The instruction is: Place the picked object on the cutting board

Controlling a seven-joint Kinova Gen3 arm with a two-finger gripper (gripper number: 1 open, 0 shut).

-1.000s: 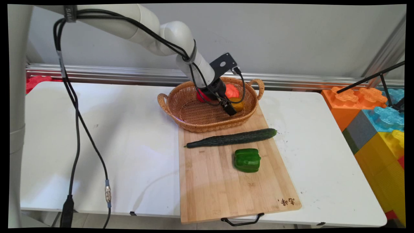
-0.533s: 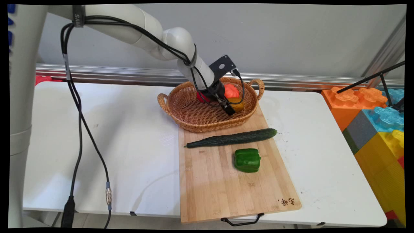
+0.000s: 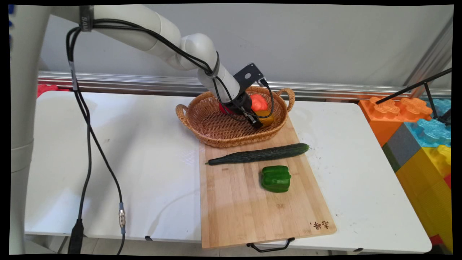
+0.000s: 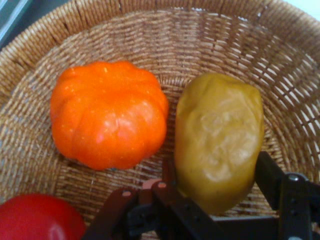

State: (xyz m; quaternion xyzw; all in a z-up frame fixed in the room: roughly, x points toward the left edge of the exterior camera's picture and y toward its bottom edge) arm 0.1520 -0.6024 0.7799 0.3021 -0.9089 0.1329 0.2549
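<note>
Over the last second the arm barely shifted, just nudging the black two-finger claw (image 4: 216, 192) a touch deeper toward the right end of the oval woven wicker basket (image 3: 202, 124), which sat at the far edge of the white counter (image 3: 108, 151) with its near side lapping onto the far end of the bamboo cutting board (image 3: 238, 206). Nothing else on the counter budged.

From my hand camera, the claw had its fingers on either side of the lumpy yellow-brown potato (image 4: 219, 137), touching it left and right, so I'd call that a grasp, though the potato looked like it was sitting on the basket floor, not lifted.

Count in the basket: one potato, one orange ribbed pumpkin-shaped vegetable (image 4: 107, 120) just beside it, and one red round thing (image 4: 37, 217) at the edge of my view, mostly cut off, can't say what it was.

On the board: one long dark green cucumber (image 3: 258, 154) lying across it near the basket, and one green bell pepper (image 3: 276, 178) closer to me. Off the counter's right edge sat a stack of big colourful toy blocks (image 3: 422, 133).
</note>
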